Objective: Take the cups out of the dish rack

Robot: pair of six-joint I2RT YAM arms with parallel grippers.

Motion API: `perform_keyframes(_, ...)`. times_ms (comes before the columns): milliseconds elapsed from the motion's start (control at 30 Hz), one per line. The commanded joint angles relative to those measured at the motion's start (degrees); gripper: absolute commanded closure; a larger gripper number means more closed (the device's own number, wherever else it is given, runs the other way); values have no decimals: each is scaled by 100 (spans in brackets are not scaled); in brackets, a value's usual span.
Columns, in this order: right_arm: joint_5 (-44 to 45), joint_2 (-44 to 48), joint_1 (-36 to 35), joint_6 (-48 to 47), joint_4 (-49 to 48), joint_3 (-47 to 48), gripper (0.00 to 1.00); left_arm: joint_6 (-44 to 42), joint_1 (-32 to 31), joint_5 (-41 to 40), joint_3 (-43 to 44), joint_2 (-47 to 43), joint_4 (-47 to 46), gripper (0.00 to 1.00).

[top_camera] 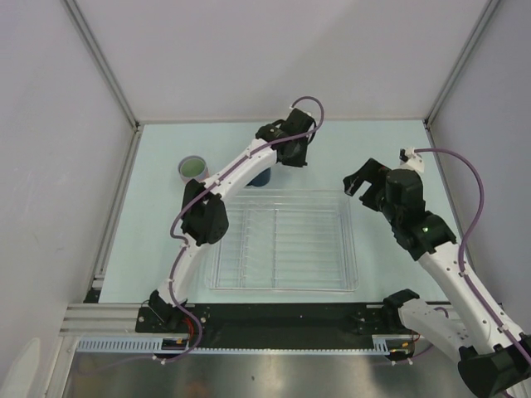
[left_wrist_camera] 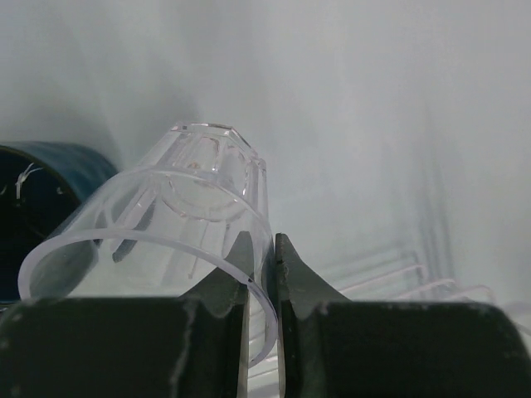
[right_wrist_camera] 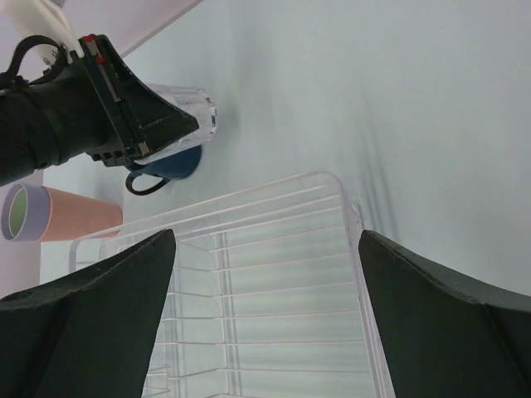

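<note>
My left gripper (left_wrist_camera: 263, 257) is shut on the rim wall of the small clear cup (left_wrist_camera: 182, 199). It holds the cup tilted just beyond the far edge of the dish rack (top_camera: 282, 286), next to the dark blue mug (top_camera: 260, 177). The mug also shows in the left wrist view (left_wrist_camera: 41, 191). In the top view the left gripper (top_camera: 286, 148) hides the clear cup. The rack shows no cups inside. A nested stack of salmon-pink, lavender and green tumblers (top_camera: 193, 168) stands on the table at the far left. My right gripper (top_camera: 362, 184) is open and empty, above the rack's right far corner (right_wrist_camera: 348, 199).
The booth's walls and metal frame posts close in the table on the left, far and right sides. The arm bases and a black rail run along the near edge. The tumbler stack (right_wrist_camera: 58, 214) and mug (right_wrist_camera: 166, 166) stand close behind the rack.
</note>
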State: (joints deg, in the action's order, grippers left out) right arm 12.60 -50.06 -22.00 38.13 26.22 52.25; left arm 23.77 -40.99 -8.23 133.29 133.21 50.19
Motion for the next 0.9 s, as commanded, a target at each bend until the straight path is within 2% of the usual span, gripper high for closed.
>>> perform_keyframes(0, 138, -91, -6, -78, 7, 154, 3, 40, 179, 23, 399, 214, 359, 100)
perform_keyframes(200, 50, -381, -6, -7, -108, 22, 3, 14, 179, 93, 399, 601, 509, 99)
perform_keyframes(733, -65, -592, -6, 107, -372, -268, 3, -267, 144, -197, 654, 961, 781, 99)
perform_keyframes(833, -109, -619, -6, 98, -398, -285, 3, -268, 135, -205, 628, 953, 773, 79)
perform_keyframes(867, -100, -627, -6, 98, -398, -294, 3, -276, 135, -188, 628, 927, 755, 68)
